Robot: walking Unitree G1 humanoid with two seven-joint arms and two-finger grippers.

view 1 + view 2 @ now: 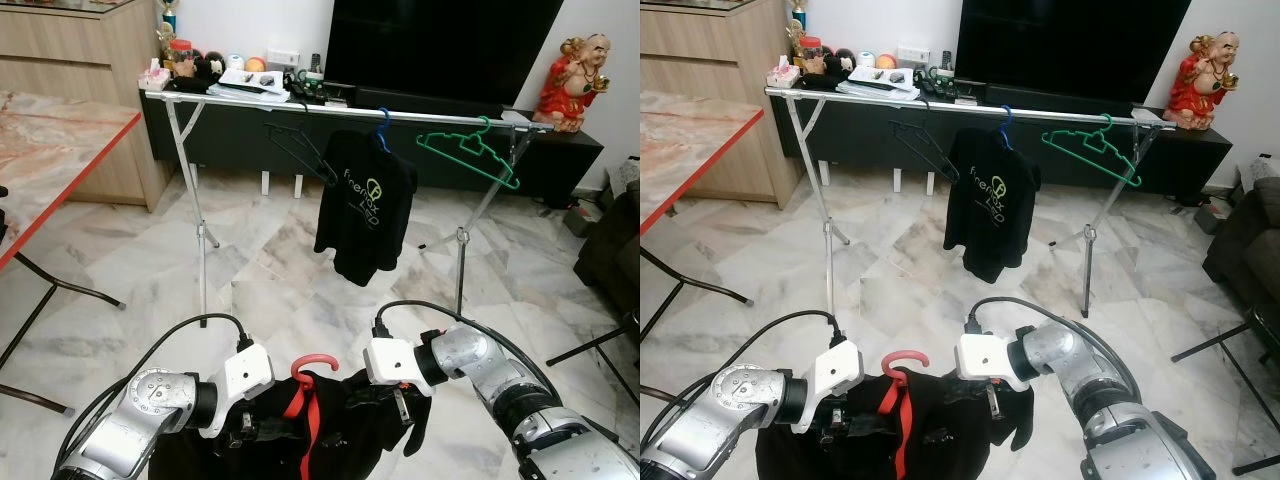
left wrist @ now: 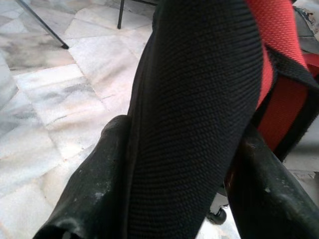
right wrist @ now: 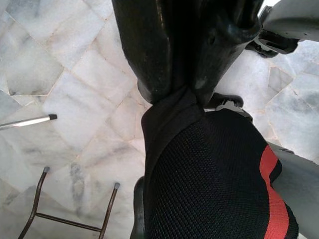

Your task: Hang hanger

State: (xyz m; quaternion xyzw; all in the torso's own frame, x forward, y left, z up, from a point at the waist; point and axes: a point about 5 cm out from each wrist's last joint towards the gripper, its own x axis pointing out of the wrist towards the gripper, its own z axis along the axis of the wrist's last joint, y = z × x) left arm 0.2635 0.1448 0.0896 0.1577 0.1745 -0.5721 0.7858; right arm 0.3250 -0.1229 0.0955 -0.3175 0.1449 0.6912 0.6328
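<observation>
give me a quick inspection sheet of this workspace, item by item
surface: marble tile floor.
job's things: black-and-red garment on a red hanger, held low between both grippers; drying rack rail ahead.
clutter: black hanger, black t-shirt on a blue hanger, and green hanger on the rail.
grippers: left gripper open with the garment between its fingers, right gripper shut on garment cloth.
cables: black cables loop over both wrists.
surroundings: TV, red figurine, red-edged table.
</observation>
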